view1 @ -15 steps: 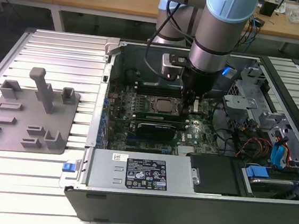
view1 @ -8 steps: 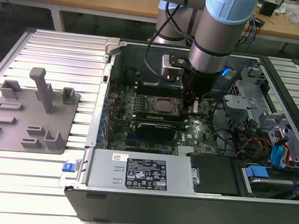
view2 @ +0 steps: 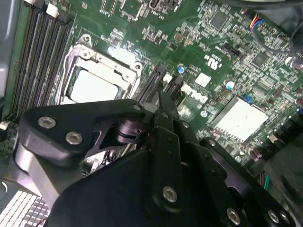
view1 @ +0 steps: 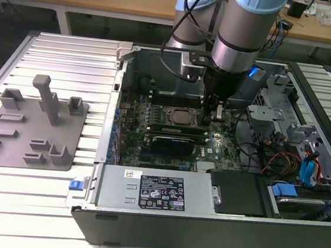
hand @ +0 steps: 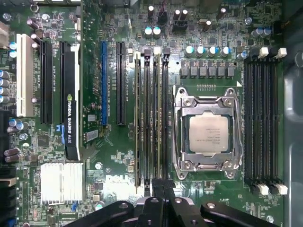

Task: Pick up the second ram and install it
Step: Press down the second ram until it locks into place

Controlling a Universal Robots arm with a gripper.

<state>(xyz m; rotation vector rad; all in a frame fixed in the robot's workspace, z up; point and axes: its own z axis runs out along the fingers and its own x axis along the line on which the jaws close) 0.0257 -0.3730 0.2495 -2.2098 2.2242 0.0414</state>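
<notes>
My gripper (view1: 215, 116) is down inside the open computer case, over the motherboard at the exterior view's right of the CPU socket (view1: 181, 115). In the first wrist view its fingertips (hand: 163, 189) are close together, at the near end of the memory slots beside the CPU socket (hand: 208, 133). The second ram (hand: 155, 118) shows edge-on as a thin stick standing in one of those slots, its end right at the fingertips. Another thin stick (hand: 137, 118) stands two slots over. In the second wrist view my gripper (view2: 161, 97) tapers to a point over the slot ends.
A grey holder tray (view1: 32, 128) with upright stands lies on the table at the exterior view's left of the case. A black graphics card (view1: 172, 142) sits just in front of the slots. The power supply (view1: 155, 191) and drive bays (view1: 300, 197) fill the case's near side.
</notes>
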